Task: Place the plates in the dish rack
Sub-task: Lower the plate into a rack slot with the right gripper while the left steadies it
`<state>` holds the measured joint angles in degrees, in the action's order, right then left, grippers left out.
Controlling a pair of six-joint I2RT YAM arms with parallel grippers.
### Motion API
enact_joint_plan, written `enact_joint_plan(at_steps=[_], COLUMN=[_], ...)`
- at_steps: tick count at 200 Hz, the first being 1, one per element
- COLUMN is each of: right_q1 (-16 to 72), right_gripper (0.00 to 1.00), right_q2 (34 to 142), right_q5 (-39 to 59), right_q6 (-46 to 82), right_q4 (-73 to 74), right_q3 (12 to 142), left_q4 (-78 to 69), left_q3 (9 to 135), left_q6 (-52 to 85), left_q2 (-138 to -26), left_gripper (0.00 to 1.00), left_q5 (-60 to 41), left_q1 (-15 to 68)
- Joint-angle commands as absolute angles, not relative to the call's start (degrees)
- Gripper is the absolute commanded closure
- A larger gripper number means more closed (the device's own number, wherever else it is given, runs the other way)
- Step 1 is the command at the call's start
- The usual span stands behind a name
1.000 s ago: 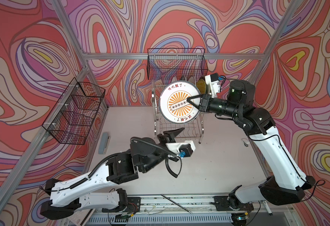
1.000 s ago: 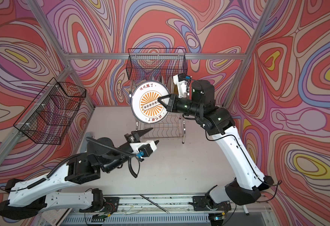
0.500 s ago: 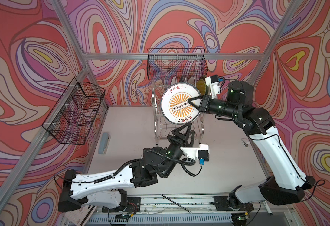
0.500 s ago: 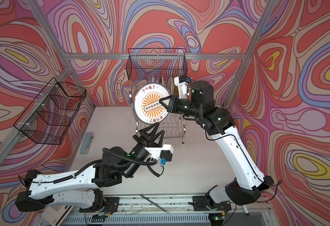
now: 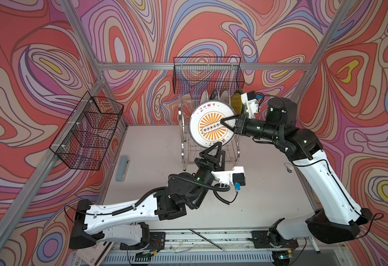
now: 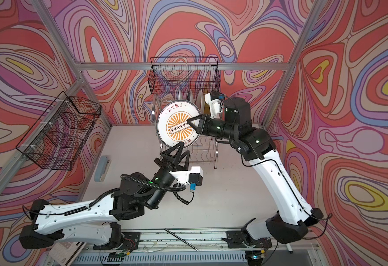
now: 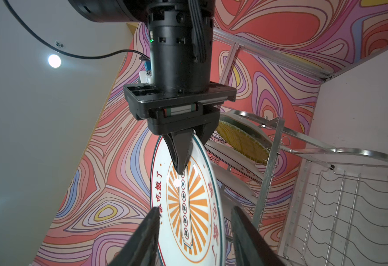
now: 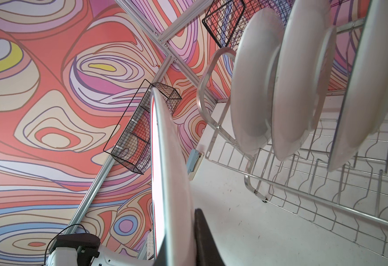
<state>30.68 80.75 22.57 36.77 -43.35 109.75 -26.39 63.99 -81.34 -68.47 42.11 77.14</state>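
- Your right hand (image 5: 223, 121) pinches the sunburst plate (image 5: 208, 130) by its rim, with one finger across the printed face and the other behind it.
- That plate hangs upright, clear of the desk (image 5: 156, 147). Its face is turned toward the top cameras. In both top views it sits in front of the upper tier of the dish rack (image 5: 182, 138), not yet in a slot.
- From the right wrist view, you can see a clear gap between the held plate and the nearest racked plate.
- Your left hand (image 5: 220, 147) reaches up from below with its jaws spread and the tips at the plate's lower edge.
- In the left wrist view, the plate's rim lies between the two fingers (image 7: 147, 241). You cannot tell whether either one touches it.
- In the upper tier, three plates (image 8: 255, 80) stand upright and show white backs. The yellow woven plate (image 5: 235, 103) stands at the end nearest your right arm.
- A black wire basket (image 5: 208, 76) hangs on the back wall above the rack, and a second basket (image 5: 87, 133) hangs on the left wall.
- A pale blue bar (image 5: 122, 168) lies on the desk near the left wall, well apart from the rack.
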Motion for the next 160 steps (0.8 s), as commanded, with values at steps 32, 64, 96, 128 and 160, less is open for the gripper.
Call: enact_joint_plan(at_steps=[32, 64, 96, 128, 160], right_q1=[30.3, 30.3, 30.3, 30.3, 30.3], right_gripper=[1.0, 1.0, 1.0, 1.0, 1.0], right_q2=[78.3, 77.4, 75.8, 75.2, 75.7], right_q5=[23.7, 25.3, 27.1, 28.0, 30.1], right_q6=[37.2, 38.8, 41.0, 41.5, 42.5], right_q4=[-40.3, -39.3, -38.4, -38.9, -38.9], right_q3=[110.1, 109.1, 107.3, 106.1, 105.6], left_q4=[-28.1, -31.4, -37.5, -38.8, -41.8], left_q3=[63.1, 63.2, 62.7, 62.6, 61.7], left_q6=[-80.7, -82.5, -85.8, -86.0, -88.4], left_q2=[-68.6, -70.2, -71.7, -71.4, -71.4], left_gripper=[0.47, 0.48, 0.49, 0.53, 0.56], left_q5=[43.3, 44.7, 45.5, 44.6, 44.5], left_q1=[76.4, 74.9, 73.8, 73.2, 72.8])
